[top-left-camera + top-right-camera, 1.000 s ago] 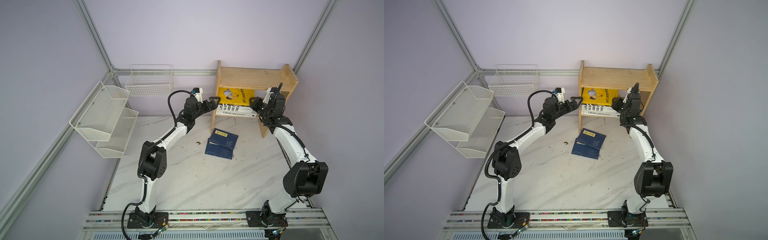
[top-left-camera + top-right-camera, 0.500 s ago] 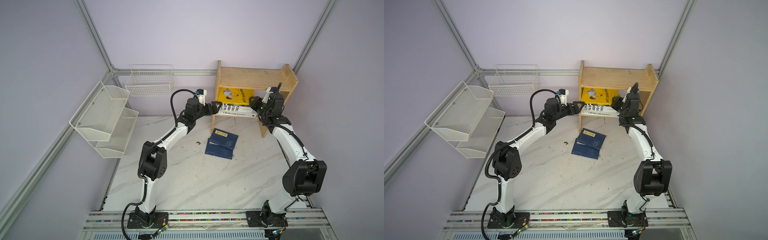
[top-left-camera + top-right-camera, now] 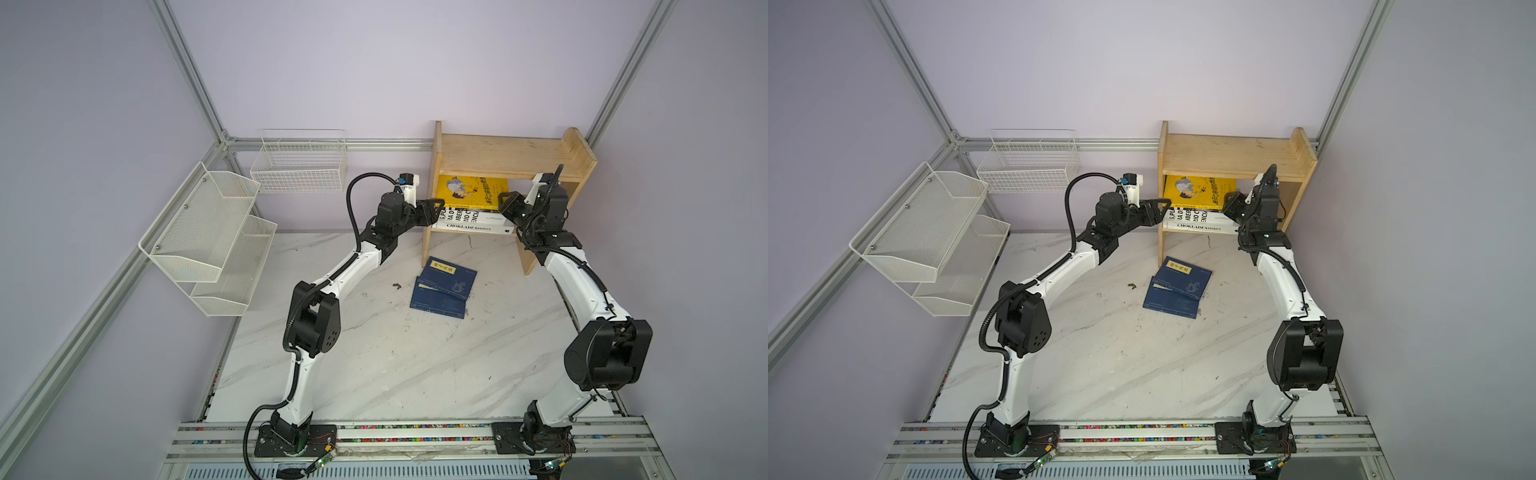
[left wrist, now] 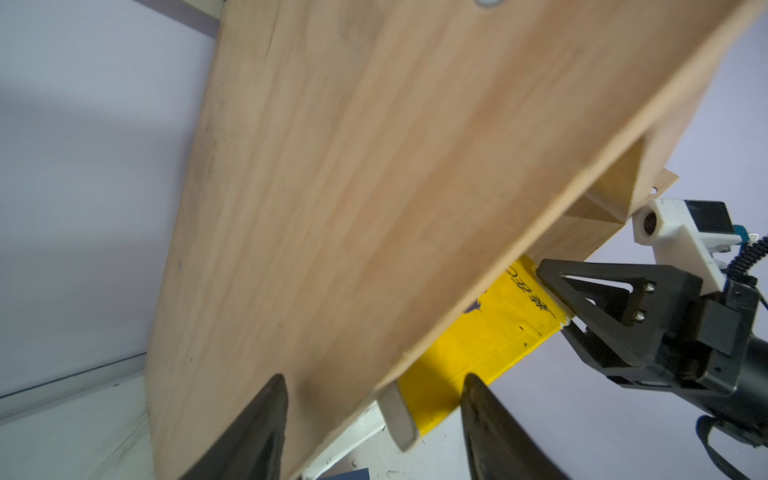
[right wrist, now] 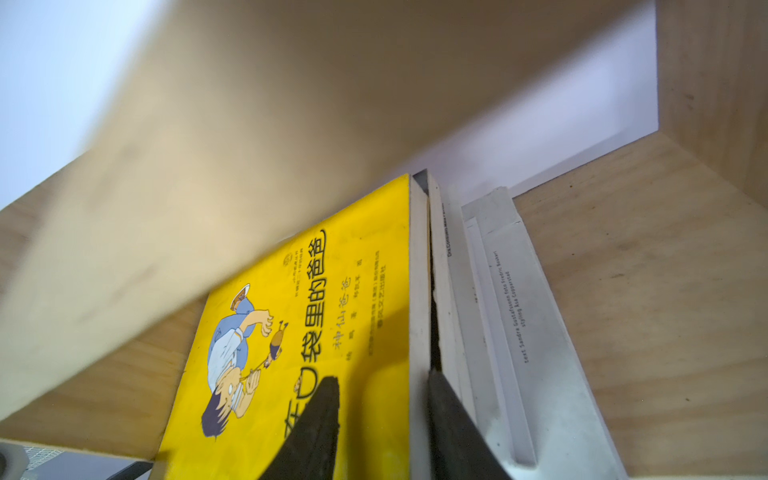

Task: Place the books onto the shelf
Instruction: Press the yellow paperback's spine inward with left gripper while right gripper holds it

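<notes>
The wooden shelf [image 3: 511,156] [image 3: 1229,156] stands at the back. On its lower tier a yellow book [image 3: 469,191] [image 5: 332,291] tilts above two stacked white books [image 3: 473,222] [image 5: 519,311]. My right gripper [image 3: 505,201] [image 5: 382,395] is part open around the yellow book's right end, one finger above the cover and one beneath it. My left gripper [image 3: 436,208] [image 4: 374,399] is open, its jaws astride the shelf's left side panel [image 4: 374,208] and the yellow book's corner [image 4: 490,332]. Two navy books [image 3: 451,276] [image 3: 1185,278] lie overlapping on the table.
A white mesh tiered rack [image 3: 212,237] hangs on the left wall. A white wire basket [image 3: 299,166] hangs at the back, left of the shelf. The marble table [image 3: 395,365] carries a small dark scrap [image 3: 397,285] beside the navy books.
My left gripper has moved right up to the shelf's left side panel and its jaws have narrowed. My right gripper has stayed part open around the yellow book, almost still.
</notes>
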Tool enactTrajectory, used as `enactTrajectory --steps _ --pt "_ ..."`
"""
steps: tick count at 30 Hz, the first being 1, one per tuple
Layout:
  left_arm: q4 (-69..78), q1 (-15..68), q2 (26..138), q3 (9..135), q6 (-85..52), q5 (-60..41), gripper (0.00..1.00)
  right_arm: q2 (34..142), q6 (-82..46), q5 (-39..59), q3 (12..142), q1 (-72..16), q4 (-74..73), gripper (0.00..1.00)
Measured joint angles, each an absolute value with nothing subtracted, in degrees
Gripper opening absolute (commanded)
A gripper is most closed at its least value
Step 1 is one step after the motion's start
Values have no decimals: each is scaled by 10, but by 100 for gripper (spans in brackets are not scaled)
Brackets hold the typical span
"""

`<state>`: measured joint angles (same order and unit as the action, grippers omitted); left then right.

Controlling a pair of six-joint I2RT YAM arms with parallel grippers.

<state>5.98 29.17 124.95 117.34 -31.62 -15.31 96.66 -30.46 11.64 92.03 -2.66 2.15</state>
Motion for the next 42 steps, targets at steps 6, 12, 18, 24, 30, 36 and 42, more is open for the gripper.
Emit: enactTrajectory --steps 6,12,18,24,30,36,42 --pt "62 293 1251 1179 -309 -143 65 986 -306 118 935 -25 8 38" --pt "58 296 1251 1179 -283 -146 66 990 -310 117 938 -25 3 38" --pt "47 301 1251 1179 -250 -141 60 990 -314 118 938 -25 2 37" --pt "46 302 1250 1179 -228 -141 65 990 -314 118 938 -25 2 37" --pt "34 306 1250 1179 -207 -136 67 996 -314 118 943 -25 1 36" --pt "28 308 1249 1179 -194 -125 61 1000 -314 119 944 -24 -6 35" --pt "24 308 1249 1179 -192 -119 54 1000 -314 119 944 -24 -7 35"
